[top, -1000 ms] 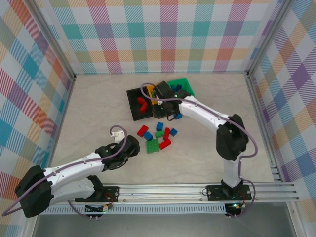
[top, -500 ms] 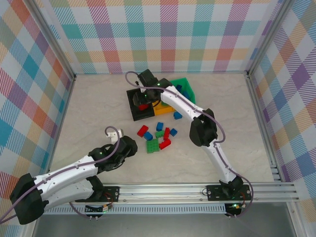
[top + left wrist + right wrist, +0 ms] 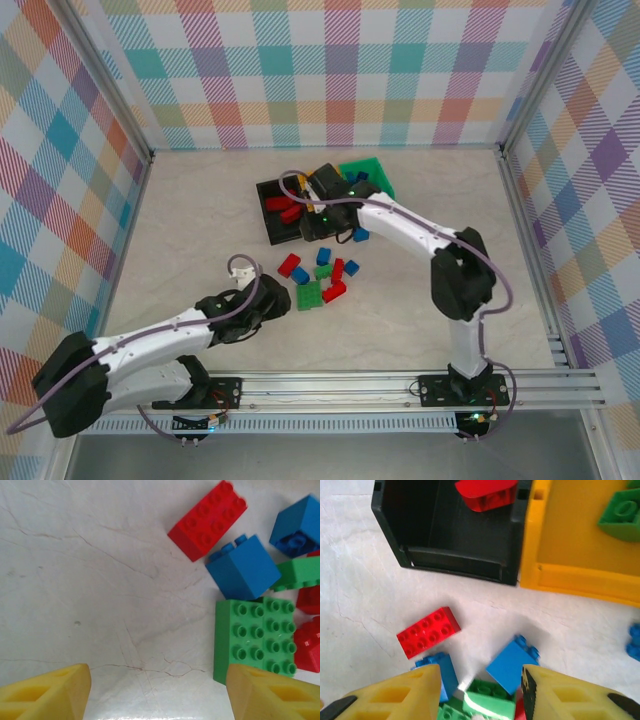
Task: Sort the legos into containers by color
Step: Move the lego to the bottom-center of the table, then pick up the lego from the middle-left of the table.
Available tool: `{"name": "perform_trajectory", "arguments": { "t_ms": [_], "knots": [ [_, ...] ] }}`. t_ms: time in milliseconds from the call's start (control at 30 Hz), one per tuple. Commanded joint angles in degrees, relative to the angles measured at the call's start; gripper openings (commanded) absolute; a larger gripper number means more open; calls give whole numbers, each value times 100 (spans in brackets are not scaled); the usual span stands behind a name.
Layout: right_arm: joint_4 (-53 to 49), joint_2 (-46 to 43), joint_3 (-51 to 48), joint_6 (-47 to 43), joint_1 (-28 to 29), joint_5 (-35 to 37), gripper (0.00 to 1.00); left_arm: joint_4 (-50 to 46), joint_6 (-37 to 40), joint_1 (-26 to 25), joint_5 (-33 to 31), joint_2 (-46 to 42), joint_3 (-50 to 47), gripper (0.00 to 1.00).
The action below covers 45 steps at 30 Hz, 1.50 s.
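On the desk (image 3: 180, 220) the containers (image 3: 265, 210) sit far of centre, the black bin (image 3: 460, 560) holding red; loose legos (image 3: 320, 278) cluster just near of them. The right end effector (image 3: 480, 680) hangs released and empty above the pile (red brick (image 3: 427, 631) to its left, blue brick (image 3: 512, 664) just ahead); it would do best to square up on one brick before closing. The left end effector (image 3: 157, 680), likewise released, has the green plate (image 3: 255, 640) just beside one finger.

I work in a lab test cell: plaid-printed walls (image 3: 330, 70) box in my pale marbled surface (image 3: 190, 220), fronted by an aluminium rail (image 3: 340, 388).
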Motion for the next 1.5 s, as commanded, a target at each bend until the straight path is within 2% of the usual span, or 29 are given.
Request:
{"name": "perform_trajectory", "arguments": {
  "t_ms": [0,300,433,567,767,967,1133,1233,1467],
  "knots": [
    [395,-443,-624,95,-148,211,47,579,265,-108,436,432,258,72],
    [713,-1237,-2051,351,-493,210,49,408,594,-162,934,1724,979,75],
    [741,-1408,-2244,308,-542,288,49,-368,504,-162,681,2208,1390,68],
    [749,-1492,-2293,255,-557,343,50,-796,443,-162,432,2492,1588,67],
    [805,-1549,-2362,227,-585,365,50,-1288,285,-162,180,2463,1502,64],
    [912,-1499,-2434,279,-586,238,50,-941,374,-165,373,1908,1284,67],
    [906,-1470,-2414,282,-582,192,50,-978,527,-169,248,1690,1542,70],
    [897,-1489,-2416,257,-588,241,50,-978,681,-163,213,1770,1741,70],
    [871,-1577,-2493,225,-586,377,50,-1446,800,-164,123,2546,2196,67]
  ]
}}
